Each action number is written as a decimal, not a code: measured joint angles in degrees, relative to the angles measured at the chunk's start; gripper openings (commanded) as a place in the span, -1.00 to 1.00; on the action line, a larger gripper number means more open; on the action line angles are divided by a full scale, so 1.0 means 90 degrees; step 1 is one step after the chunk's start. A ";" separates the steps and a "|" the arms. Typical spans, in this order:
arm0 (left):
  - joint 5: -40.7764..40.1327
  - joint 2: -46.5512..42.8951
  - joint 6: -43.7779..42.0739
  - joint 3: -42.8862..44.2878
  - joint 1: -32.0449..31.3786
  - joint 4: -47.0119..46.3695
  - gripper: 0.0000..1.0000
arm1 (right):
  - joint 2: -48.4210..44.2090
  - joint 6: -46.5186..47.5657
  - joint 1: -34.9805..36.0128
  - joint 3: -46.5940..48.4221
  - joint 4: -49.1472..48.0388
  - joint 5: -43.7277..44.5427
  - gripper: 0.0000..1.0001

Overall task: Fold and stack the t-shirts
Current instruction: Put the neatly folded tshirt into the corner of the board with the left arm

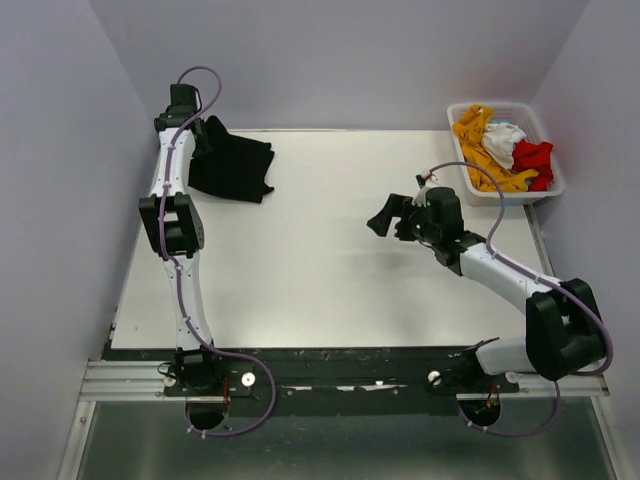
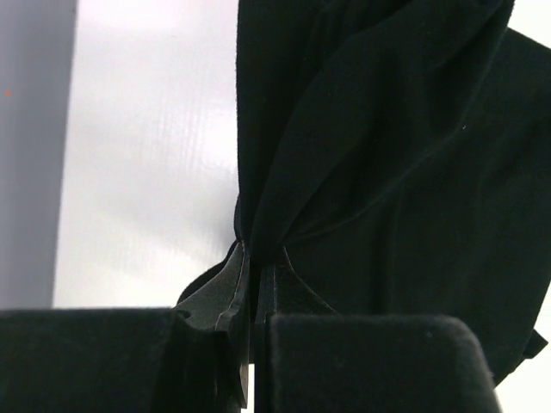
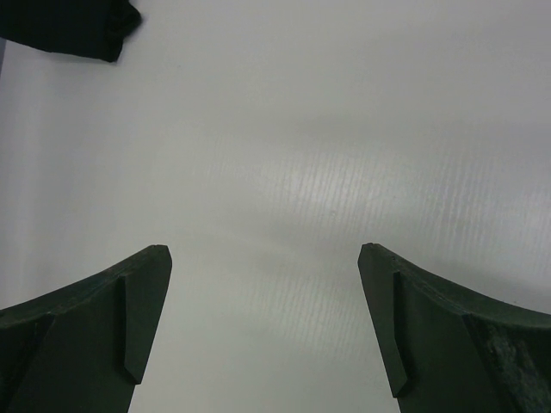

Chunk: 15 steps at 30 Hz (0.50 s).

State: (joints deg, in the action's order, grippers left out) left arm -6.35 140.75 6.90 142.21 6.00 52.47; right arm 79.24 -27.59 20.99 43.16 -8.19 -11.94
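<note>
**Black t-shirt (image 1: 235, 165) gripped at far-left corner of bench (image 1: 300, 280)**

Right jaws: spread wide, empty, above bench right of centre. Left jaws: clenched on a bunched fold of the black t-shirt, crumpled at far-left corner. Far-right corner: basket (image 1: 553, 190) holding orange-yellow t-shirt (image 1: 478, 135), white t-shirt (image 1: 505, 145), red t-shirt (image 1: 533, 160).

One black t-shirt (image 1: 232, 165), one orange-yellow (image 1: 478, 140), one white (image 1: 503, 142), one red (image 1: 533, 160); one basket (image 1: 510, 194).

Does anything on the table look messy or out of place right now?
The black t-shirt lies crumpled at far left, one fold pinched in the left gripper. The other t-shirts sit in a tangled heap in the white basket. Nothing looks damaged.
</note>
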 measured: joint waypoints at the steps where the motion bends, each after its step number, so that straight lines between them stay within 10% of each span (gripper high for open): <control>1: -0.0032 0.0010 -0.0032 0.0017 0.0036 -0.0090 -1.00 | -0.0053 -0.0002 0.0000 -0.0039 0.0063 0.0068 1.00; 15: -0.0777 -0.0007 -0.0573 -0.0085 0.0141 -0.0874 -0.82 | -0.0814 -0.0170 0.0000 -0.0478 0.0491 0.0758 1.00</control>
State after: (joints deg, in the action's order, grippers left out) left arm -13.34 140.68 1.74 141.45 7.27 44.60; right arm 71.92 -29.12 20.99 38.85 -3.77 -5.13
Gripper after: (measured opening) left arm 0.036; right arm 0.998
